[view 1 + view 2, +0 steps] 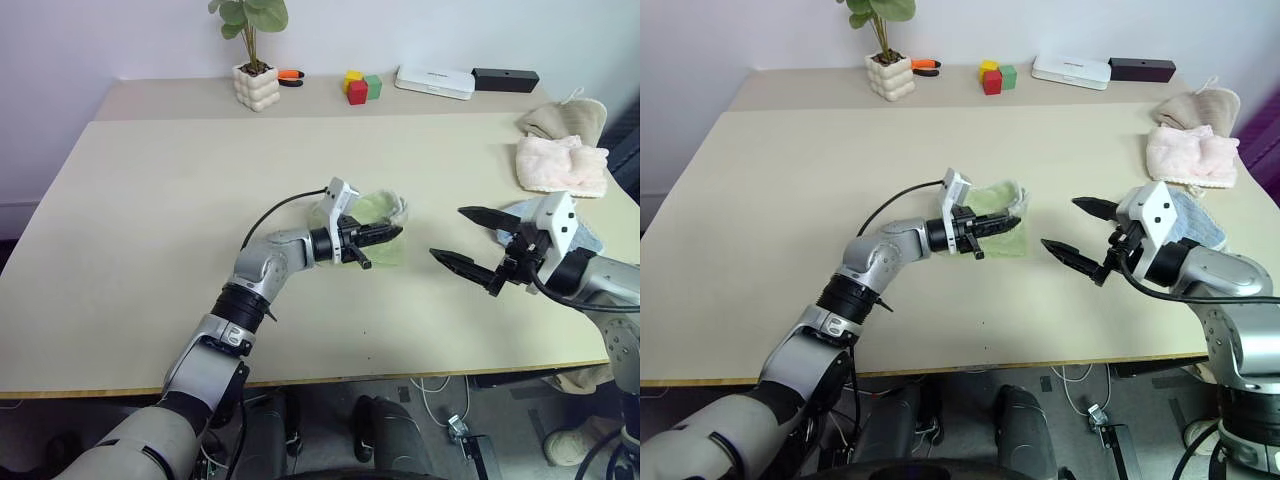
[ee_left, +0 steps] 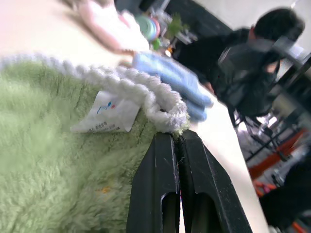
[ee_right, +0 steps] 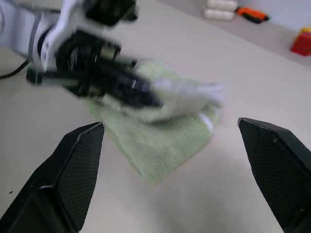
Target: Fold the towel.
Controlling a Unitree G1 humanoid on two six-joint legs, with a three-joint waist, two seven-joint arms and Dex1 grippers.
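Nearest us, we see the right hand (image 1: 475, 240) hovering above the desk (image 1: 150, 220) with its fingers spread wide, holding nothing. Just to its left, the left hand (image 1: 385, 236) is pinched tight on the white-stitched edge of the green towel (image 1: 385, 207), which lies bunched mid-desk. Farther right sits a pink fluffy cloth (image 1: 560, 163).

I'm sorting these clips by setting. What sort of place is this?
Probably an office or lab used for robot testing. A plain pale table stands against a white wall, bearing a potted plant, coloured blocks and spare cloths; cables hang below it, and a person sits nearby.
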